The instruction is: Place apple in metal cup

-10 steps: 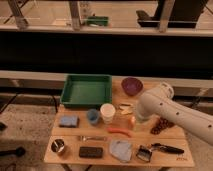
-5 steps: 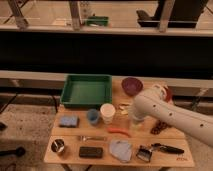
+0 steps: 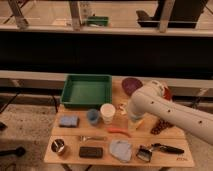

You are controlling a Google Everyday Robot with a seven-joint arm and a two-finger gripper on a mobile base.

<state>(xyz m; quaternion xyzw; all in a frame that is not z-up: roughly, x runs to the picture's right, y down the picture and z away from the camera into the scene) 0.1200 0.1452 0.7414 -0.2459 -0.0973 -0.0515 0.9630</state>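
Gripper (image 3: 134, 120) raised beside white cup (image 3: 107, 113), placed for pickup; mostly hidden by arm, grip state cannot tell. Apple (image 3: 122, 106) probably the round piece between them. Metal cup (image 3: 59, 146) front-left, well apart.

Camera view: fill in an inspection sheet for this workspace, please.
Surface: wooden table, crowded.
Job's things: metal cup upright at the front left corner, nothing seen inside it; apple not made out, possibly hidden behind the arm.
Clutter: green tray, purple bowl, white cup, blue cup, blue sponge, carrot-like piece, grey cloth, brush.
Grippers: claw well above the table, just right of the white cup, far from the metal cup.
Cables: dark ones on the floor at left.
Surroundings: railing behind the table.
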